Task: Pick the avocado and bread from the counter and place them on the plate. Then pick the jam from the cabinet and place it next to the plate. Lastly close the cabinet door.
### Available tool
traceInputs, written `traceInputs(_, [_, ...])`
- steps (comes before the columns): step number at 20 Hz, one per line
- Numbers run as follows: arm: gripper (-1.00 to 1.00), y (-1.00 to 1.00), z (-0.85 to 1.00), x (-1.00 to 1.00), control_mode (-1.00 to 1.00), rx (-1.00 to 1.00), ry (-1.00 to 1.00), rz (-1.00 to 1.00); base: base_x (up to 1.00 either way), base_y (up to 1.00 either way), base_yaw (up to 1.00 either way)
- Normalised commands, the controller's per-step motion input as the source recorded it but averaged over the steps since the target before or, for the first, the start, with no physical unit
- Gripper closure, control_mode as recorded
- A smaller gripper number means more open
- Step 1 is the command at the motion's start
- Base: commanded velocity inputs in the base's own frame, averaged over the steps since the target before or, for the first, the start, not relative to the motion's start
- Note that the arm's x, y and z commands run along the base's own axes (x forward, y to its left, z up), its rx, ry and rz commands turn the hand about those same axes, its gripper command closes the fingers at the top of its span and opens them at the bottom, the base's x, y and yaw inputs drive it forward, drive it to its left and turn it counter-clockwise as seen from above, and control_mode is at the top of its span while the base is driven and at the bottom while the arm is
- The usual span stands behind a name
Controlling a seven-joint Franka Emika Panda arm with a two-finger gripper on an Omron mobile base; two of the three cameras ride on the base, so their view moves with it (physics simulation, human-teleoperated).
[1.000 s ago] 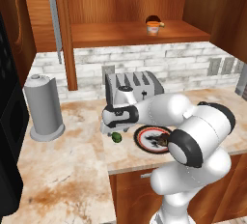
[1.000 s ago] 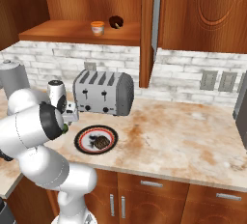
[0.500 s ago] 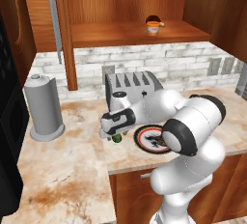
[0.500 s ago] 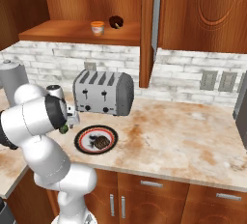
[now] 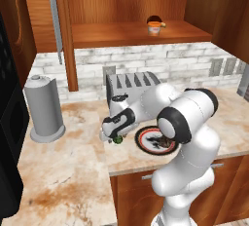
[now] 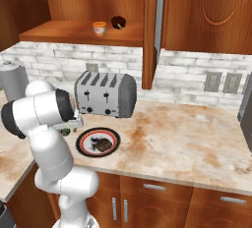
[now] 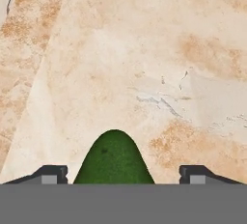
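1. The avocado (image 7: 114,158) lies on the bench (image 5: 73,171), just left of the plate (image 5: 144,142) and near the front edge; in the hand view it sits right between the two finger tips.
2. The tool (image 5: 115,138) has come down from above the bench to the avocado since a second ago; its jaws stand apart on both sides of the fruit with gaps left, so they are wide and hold nothing yet.
3. I judge that the grasp is starting now, and the lift to the plate comes after it.
4. The bread (image 6: 102,145) is already on the plate, so this half of the first step looks done.
5. The jam (image 6: 99,28) waits on the cabinet shelf (image 6: 69,31) beside a dark round thing (image 6: 118,22); the cabinet door (image 5: 54,20) is open.
6. The toaster (image 6: 105,93) stands close behind the plate, so room there is small; the bench to the right is free, and the grey canister (image 5: 44,108) at the left is well apart.
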Motion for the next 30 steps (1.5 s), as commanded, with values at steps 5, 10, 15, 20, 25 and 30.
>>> traceInputs(5, [1.0,0.0,-0.07,0.01,-1.0,0.0,0.0,0.0,0.0,0.0,0.0])
traceInputs(10, [1.0,-0.19,0.35,-0.35,-1.0,0.0,-0.15,0.0,0.0,0.0,0.0])
traceInputs(15, [1.0,-0.44,0.84,-0.39,-1.0,0.0,-0.22,0.0,0.0,0.0,0.0])
traceInputs(20, [1.0,-0.58,0.54,-0.23,-1.0,0.0,-0.1,0.0,0.0,0.0,0.0])
traceInputs(25, [1.0,-0.64,0.21,-0.15,-1.0,0.0,0.0,-0.04,0.0,0.0,0.0])
traceInputs(30, [1.0,-0.47,-0.01,-0.01,-1.0,0.0,0.02,-0.07,0.0,0.0,0.0])
